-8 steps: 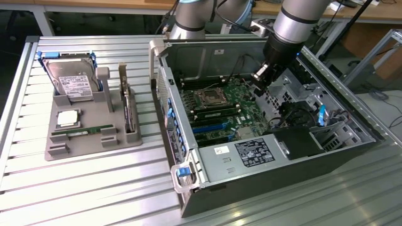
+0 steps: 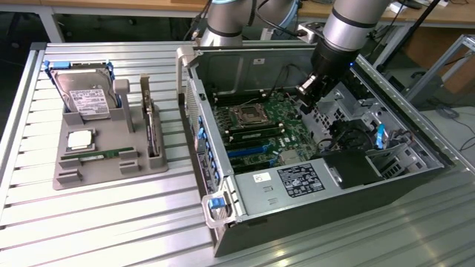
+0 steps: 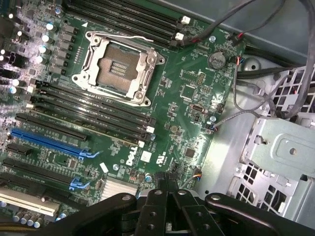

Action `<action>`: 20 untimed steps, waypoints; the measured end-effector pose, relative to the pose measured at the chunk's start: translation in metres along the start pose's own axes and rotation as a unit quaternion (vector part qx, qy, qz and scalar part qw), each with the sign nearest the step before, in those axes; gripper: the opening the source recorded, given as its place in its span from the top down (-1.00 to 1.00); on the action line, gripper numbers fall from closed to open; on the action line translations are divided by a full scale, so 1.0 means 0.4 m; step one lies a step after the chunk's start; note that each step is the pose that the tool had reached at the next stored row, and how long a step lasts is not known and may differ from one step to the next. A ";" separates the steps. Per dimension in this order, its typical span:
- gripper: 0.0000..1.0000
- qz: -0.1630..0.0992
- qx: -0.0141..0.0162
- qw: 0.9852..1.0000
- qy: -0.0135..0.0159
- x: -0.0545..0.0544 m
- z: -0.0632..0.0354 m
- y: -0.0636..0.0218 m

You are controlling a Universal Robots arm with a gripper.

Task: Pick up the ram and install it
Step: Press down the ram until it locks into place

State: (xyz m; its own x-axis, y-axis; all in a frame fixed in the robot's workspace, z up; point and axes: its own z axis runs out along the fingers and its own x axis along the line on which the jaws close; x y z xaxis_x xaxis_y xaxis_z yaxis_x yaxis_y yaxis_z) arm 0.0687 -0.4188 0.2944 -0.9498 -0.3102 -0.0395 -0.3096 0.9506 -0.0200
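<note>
Here the robot arm hangs inside an open computer case [image 2: 326, 183] lying on its side on a slatted metal table [image 2: 111, 222], its gripper [image 2: 308, 89] poised above the green motherboard [image 2: 260, 130]. In the wrist view the gripper [image 3: 167, 189] has its black fingers pressed together with nothing between them. The ram [image 2: 100, 154], a long, thin green stick with small dark chips, lies flat in a slot near the front of a grey parts holder [image 2: 89, 169], well apart from the case on the exterior view's left. One stick already looks seated in the memory slots [image 3: 93, 115] just beside the empty processor socket [image 3: 118, 66], its green board showing in the exterior view. As a judgement, the pick-up of the stick on the holder has not begun: the gripper is empty and far from it. Fetching it would call for spreading the jaws and lining them up across the narrow board. Also on the holder sit a hard drive [image 2: 83, 94], a square silver processor [image 2: 80, 140] and an upright expansion card [image 2: 152, 125].
</note>
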 end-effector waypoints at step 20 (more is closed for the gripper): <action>0.80 0.132 0.009 0.991 0.004 -0.001 0.000 0.000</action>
State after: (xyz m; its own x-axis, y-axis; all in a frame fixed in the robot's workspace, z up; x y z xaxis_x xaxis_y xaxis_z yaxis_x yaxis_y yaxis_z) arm 0.0689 -0.4188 0.2944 -0.9980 -0.0502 -0.0379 -0.0492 0.9984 -0.0275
